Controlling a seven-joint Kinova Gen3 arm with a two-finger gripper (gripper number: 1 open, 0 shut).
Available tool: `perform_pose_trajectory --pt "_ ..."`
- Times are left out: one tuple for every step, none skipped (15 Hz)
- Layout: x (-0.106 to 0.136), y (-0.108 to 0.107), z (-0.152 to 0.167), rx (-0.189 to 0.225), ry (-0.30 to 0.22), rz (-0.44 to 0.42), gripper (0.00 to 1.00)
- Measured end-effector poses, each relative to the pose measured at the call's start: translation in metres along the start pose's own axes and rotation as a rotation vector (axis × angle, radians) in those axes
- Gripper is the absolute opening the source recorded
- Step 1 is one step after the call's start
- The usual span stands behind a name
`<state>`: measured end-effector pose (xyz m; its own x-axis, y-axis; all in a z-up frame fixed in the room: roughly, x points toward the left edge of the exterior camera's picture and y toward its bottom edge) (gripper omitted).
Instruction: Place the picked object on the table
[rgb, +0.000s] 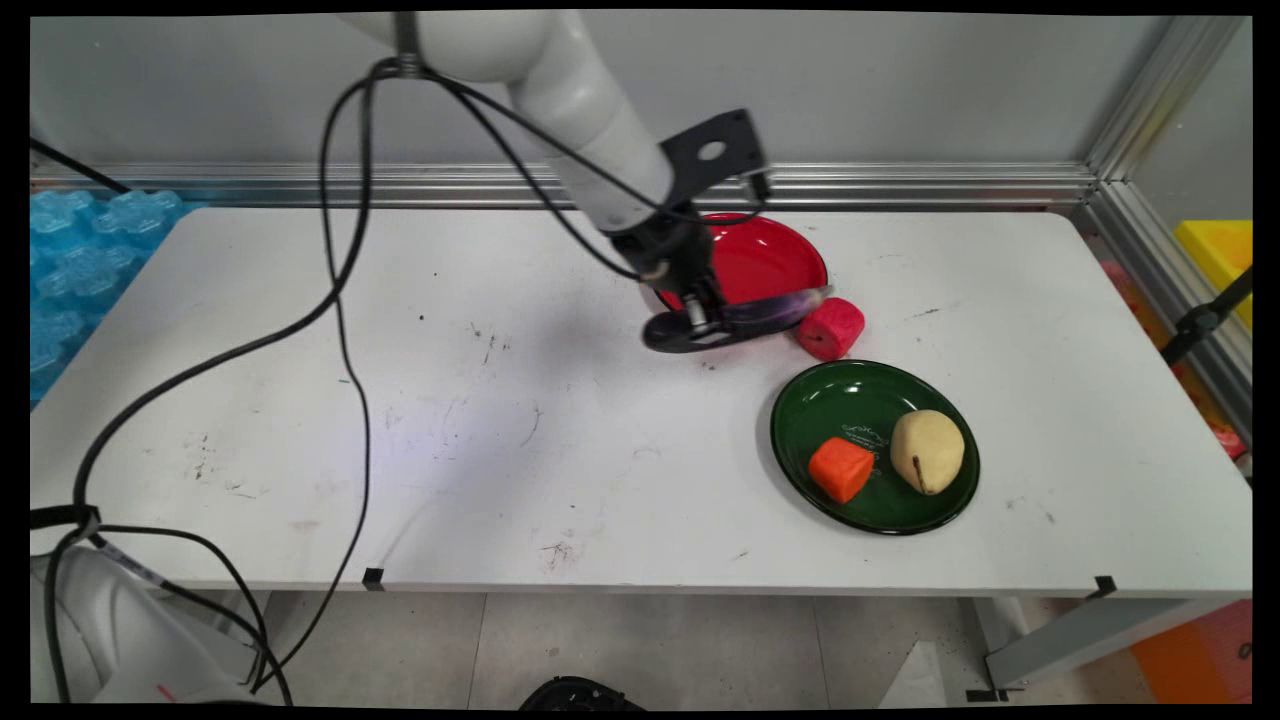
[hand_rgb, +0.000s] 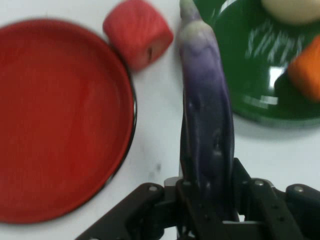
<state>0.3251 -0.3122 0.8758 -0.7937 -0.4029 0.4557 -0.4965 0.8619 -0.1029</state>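
Note:
My gripper is shut on a purple eggplant, holding it near its stem end well above the table. In the hand view the eggplant runs up from between the fingers. It hangs between the red plate and the green plate. A red cylinder-shaped piece lies on the table right by the eggplant's tip. The red plate carries nothing. On the green plate rest an orange block and a pale pear.
Black cables hang from the arm over the table's left half. Blue moulded trays sit off the left edge. An aluminium rail runs along the back, and a yellow bin stands beyond the right edge.

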Motion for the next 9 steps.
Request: perform_pose_trajectory --pt "-0.009 -0.004 -0.002 -0.003 -0.01 0.002 0.0" --pt "-0.015 -0.006 -0.003 -0.005 -0.017 0.003 0.0" --pt "-0.023 -0.009 -0.004 -0.008 -0.025 0.004 0.0" --pt "-0.032 -0.012 -0.003 -0.014 -0.034 0.007 0.0" --pt "-0.04 -0.014 -0.001 -0.021 -0.041 0.011 0.0" --pt "-0.047 -0.016 0.003 -0.03 -0.049 0.016 0.0" --pt "-0.053 -0.018 0.006 -0.037 -0.055 0.021 0.0" --pt "-0.061 -0.02 0.012 -0.046 -0.063 0.026 0.0" --pt "-0.065 -0.021 0.016 -0.051 -0.067 0.028 0.0"
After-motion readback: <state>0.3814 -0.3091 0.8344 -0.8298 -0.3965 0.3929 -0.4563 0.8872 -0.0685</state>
